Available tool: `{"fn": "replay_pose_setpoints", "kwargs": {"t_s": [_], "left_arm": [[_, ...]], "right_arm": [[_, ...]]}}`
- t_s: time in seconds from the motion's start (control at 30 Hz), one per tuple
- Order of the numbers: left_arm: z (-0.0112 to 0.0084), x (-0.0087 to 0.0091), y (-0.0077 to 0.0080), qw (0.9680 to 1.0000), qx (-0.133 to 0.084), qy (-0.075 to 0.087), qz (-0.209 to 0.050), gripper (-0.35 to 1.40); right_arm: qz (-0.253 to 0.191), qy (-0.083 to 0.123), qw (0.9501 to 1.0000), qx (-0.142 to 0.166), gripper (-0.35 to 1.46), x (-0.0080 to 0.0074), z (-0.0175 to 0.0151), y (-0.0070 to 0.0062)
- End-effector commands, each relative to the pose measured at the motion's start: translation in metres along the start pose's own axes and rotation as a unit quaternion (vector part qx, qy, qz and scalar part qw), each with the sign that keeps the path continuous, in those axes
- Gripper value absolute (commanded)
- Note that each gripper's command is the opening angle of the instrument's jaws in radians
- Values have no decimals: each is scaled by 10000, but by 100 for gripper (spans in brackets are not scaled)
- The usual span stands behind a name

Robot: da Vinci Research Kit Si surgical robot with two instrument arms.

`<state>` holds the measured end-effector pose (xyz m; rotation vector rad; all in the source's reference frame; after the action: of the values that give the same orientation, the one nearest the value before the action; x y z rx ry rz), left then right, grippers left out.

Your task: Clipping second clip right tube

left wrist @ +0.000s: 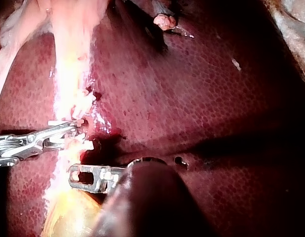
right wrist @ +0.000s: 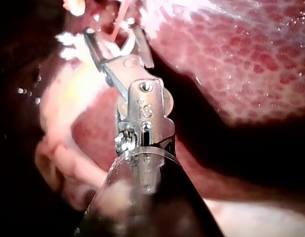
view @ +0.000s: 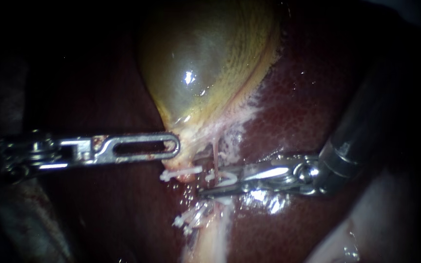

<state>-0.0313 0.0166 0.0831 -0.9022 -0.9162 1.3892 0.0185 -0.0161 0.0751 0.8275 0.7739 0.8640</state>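
The yellow-green gallbladder (view: 205,63) lies on the dark red liver (view: 308,97). My left instrument (view: 171,146) comes in level from the left, its slotted jaws shut on the gallbladder's narrow lower end. Below that end runs a thin reddish tube (view: 215,153), the right one. My right instrument (view: 210,186) reaches in from the right, and its open jaws straddle this tube, with a white clip (view: 227,180) showing in the gap. In the right wrist view the tube (right wrist: 121,15) passes between the spread jaws of the right instrument (right wrist: 110,27). The left wrist view shows both the left instrument (left wrist: 80,175) and the right instrument (left wrist: 75,129).
A white clip (view: 181,173) sits across the left tube just under the left jaws. More white clips (view: 191,219) cluster lower on the pale tissue strand (view: 215,234). Whitish frayed tissue (view: 239,122) edges the gallbladder where it meets the liver.
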Motion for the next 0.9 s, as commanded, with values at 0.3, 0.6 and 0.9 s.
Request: {"fn": "replay_pose_setpoints", "kwargs": {"t_s": [0.3, 0.6, 0.9], "left_arm": [[0, 0, 0, 10000, 1, 2, 0, -35], [0, 0, 1, 10000, 2, 3, -1, -35], [0, 0, 1, 10000, 1, 2, 0, -35]], "right_arm": [[152, 21, 9999, -15, 38, -6, 9, -1], [423, 40, 9991, -24, 22, -4, 10, 1], [747, 52, 9972, -22, -18, -4, 7, 3]]}}
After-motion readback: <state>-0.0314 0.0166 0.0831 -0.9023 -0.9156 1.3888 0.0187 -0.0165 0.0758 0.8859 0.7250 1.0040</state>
